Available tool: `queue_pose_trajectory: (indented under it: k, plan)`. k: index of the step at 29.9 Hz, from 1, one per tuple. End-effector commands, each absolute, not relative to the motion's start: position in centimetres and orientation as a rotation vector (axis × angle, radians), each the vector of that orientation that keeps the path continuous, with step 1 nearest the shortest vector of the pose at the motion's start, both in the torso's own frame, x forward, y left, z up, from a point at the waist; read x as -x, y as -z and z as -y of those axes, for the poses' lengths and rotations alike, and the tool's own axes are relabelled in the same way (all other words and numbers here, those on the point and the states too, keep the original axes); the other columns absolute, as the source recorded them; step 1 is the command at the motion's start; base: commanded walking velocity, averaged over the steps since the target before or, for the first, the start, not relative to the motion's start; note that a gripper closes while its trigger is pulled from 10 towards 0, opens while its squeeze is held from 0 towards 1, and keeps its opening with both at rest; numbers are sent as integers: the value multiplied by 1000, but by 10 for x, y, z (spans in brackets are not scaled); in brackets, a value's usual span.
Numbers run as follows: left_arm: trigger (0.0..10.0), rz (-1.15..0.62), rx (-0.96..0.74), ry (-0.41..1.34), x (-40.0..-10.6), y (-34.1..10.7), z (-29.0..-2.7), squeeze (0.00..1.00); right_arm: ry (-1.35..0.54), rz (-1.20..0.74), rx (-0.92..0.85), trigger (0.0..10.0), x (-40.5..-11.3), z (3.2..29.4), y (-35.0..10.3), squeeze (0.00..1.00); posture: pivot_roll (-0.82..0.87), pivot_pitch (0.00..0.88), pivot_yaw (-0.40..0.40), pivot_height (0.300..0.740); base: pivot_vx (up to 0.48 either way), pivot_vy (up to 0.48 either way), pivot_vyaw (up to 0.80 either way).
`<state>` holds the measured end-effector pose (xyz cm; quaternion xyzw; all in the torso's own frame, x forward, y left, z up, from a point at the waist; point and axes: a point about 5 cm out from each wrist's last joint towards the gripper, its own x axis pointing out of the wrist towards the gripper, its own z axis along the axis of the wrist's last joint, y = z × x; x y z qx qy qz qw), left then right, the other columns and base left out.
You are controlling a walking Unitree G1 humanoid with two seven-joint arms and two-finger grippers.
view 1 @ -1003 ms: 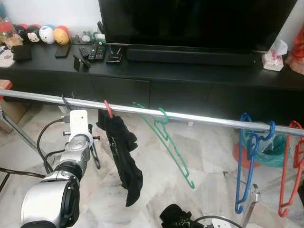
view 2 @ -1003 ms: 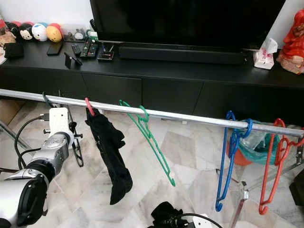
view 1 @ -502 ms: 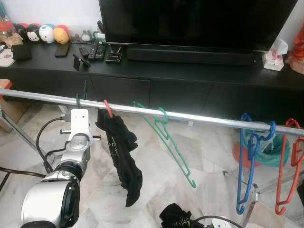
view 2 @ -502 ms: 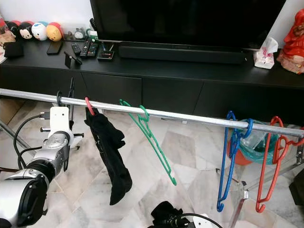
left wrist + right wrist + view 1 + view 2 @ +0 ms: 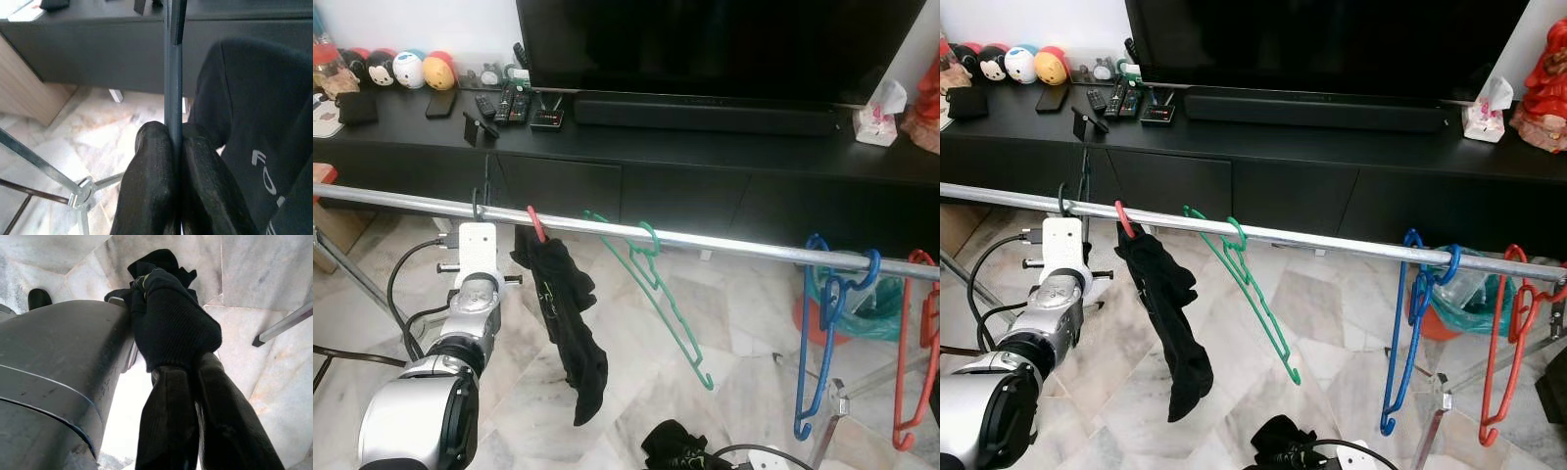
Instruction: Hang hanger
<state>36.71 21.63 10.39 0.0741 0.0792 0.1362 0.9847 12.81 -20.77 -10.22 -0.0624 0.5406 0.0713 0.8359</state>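
A silver rail (image 5: pixel 734 245) crosses the scene in front of me. My left gripper (image 5: pixel 172 134) is raised just under its left part, shut on a thin dark hanger (image 5: pixel 173 93). The hanger's hook (image 5: pixel 475 207) curls at the rail, left of a red hanger hook (image 5: pixel 536 223) carrying a black garment (image 5: pixel 570 333). Further right hang a green hanger (image 5: pixel 656 284), a blue hanger (image 5: pixel 824 323) and a red hanger (image 5: pixel 918 362). My right gripper (image 5: pixel 193 369) is low by my body, shut on a black sock (image 5: pixel 171 323).
Behind the rail stands a black TV cabinet (image 5: pixel 705 147) with a TV, soundbar, remotes, round plush toys (image 5: pixel 409 70) and a tissue box (image 5: pixel 879 116). A green bin (image 5: pixel 876 313) sits on the marble floor at right. Rack legs (image 5: pixel 352 274) slant at left.
My left arm has kept the dark hanger at the rail, and its hook shifted right towards the black garment. The blue and red hangers at right sway.
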Motion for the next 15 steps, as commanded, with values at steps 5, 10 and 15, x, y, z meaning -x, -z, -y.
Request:
queue_pose_trajectory:
  k: [5, 10, 15]
  plan:
    - [10000, -74, -193, -239, -361, -102, -213, 0, -145, -1151, 119, 10000, -128, 205, 103, 0, -121, 5, -24, 740, 0, 0, 0]
    - [10000, -58, -219, -224, -349, -91, -215, 0, -145, -1145, 116, 10000, -132, 203, 102, 0, -113, 0, -19, 740, 0, 0, 0]
    - [10000, -92, -243, -194, -314, -54, -215, 0, -125, -1134, 115, 10000, -135, 204, 101, 0, -97, 0, -7, 740, 0, 0, 0]
